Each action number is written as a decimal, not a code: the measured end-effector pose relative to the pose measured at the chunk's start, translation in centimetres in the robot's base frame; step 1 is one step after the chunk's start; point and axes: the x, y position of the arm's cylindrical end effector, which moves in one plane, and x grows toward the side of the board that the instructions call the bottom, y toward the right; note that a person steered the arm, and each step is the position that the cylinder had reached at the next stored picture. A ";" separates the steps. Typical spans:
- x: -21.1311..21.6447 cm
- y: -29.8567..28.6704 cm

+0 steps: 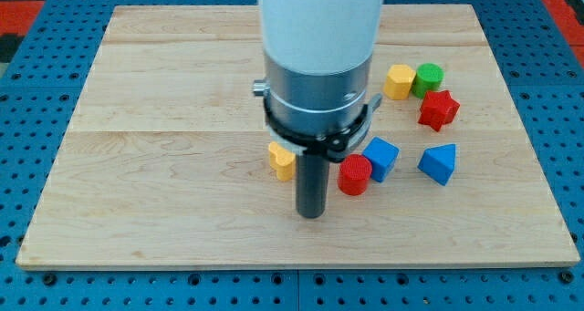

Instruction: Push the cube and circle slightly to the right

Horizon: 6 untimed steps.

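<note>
A red circle block (355,175) and a blue cube (381,156) sit side by side, touching, right of the board's middle. My tip (312,215) rests on the board just left of and slightly below the red circle, a small gap apart. A yellow block (282,160) lies left of the rod, partly hidden by it. The arm's white and grey body covers the upper middle of the view.
A blue triangular block (439,162) lies right of the cube. A yellow block (399,81), a green round block (428,77) and a red star-like block (439,109) cluster at the upper right. The wooden board (164,119) lies on a blue pegboard (36,83).
</note>
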 end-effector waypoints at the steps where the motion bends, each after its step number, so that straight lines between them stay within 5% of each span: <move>1: -2.7 1.0; 6: -1.3 4.8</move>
